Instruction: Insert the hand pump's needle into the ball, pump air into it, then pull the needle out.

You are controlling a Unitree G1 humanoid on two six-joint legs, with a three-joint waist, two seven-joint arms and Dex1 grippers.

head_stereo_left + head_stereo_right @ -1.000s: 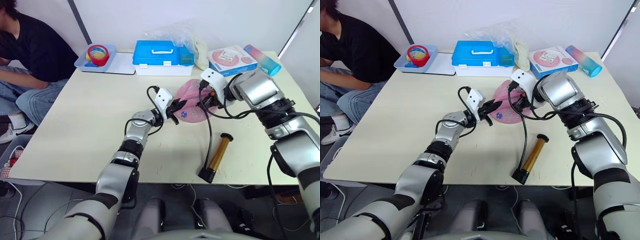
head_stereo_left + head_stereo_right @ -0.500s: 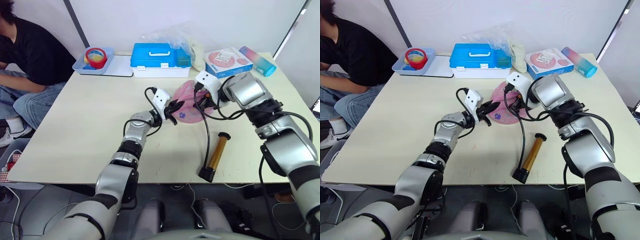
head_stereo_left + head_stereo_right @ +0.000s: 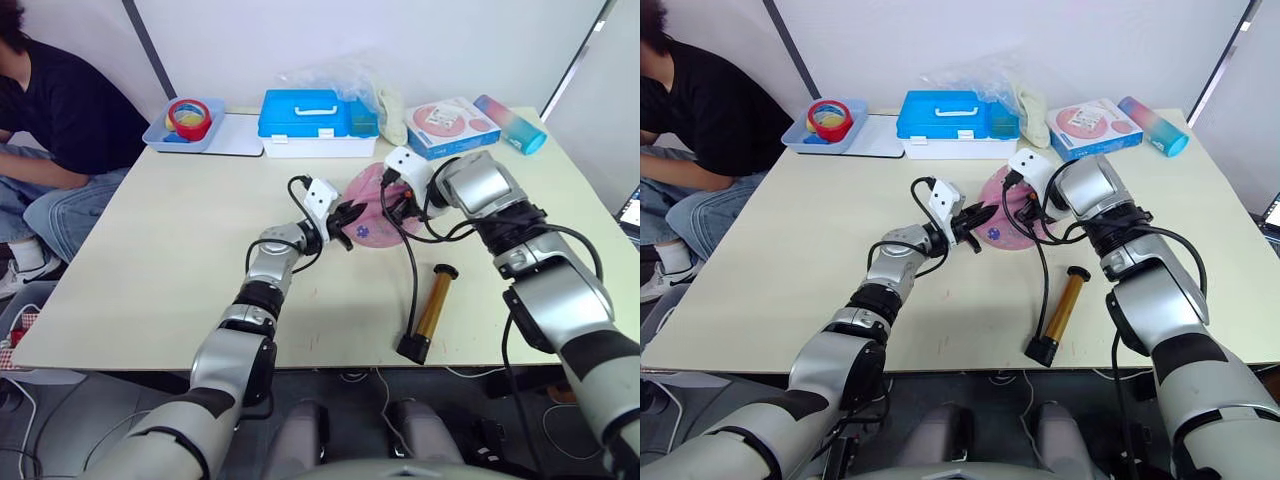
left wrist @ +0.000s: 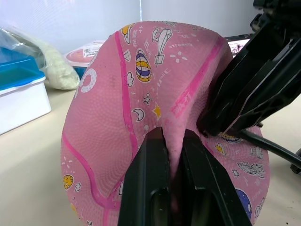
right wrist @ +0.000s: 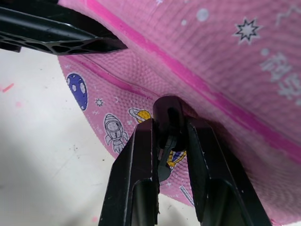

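L gripper [image 3: 345,215] is clenched on a fold of the ball [image 4: 136,113], pinching the slack pink skin at its near-left edge. Ball is badly deflated, a flattened dish held up above the table [image 3: 170,250] mid-way across, just in front of the blue box [image 3: 315,118].

R gripper [image 5: 169,136] is closed around the black fitting [image 5: 168,117] at the hose end and presses it against the ball surface beside a pink seam. Needle itself not visible, so can't tell if it's in the valve, partway, or just touching rubber.

Hose [image 3: 414,265] runs from there down to the pump [image 3: 432,310], which lies on the table near the front edge, R of the ball, nobody holding it.

Judgement: step in hand = needle insertion, early in task; pumping and pull-out still to come.

To do it well:
- L grip should keep the skin taut so the ball doesn't cave under the push.
- Push fitting straight along the needle axis, perpendicular to the skin; no side load, thin pin would bend.
- Slow advance; if rubber just dimples, tip is prob. off the hole, so back off and re-aim.
- Keep hose slack so it doesn't tug the fitting sideways.

Risk: soft ball folding, the needle skating off.
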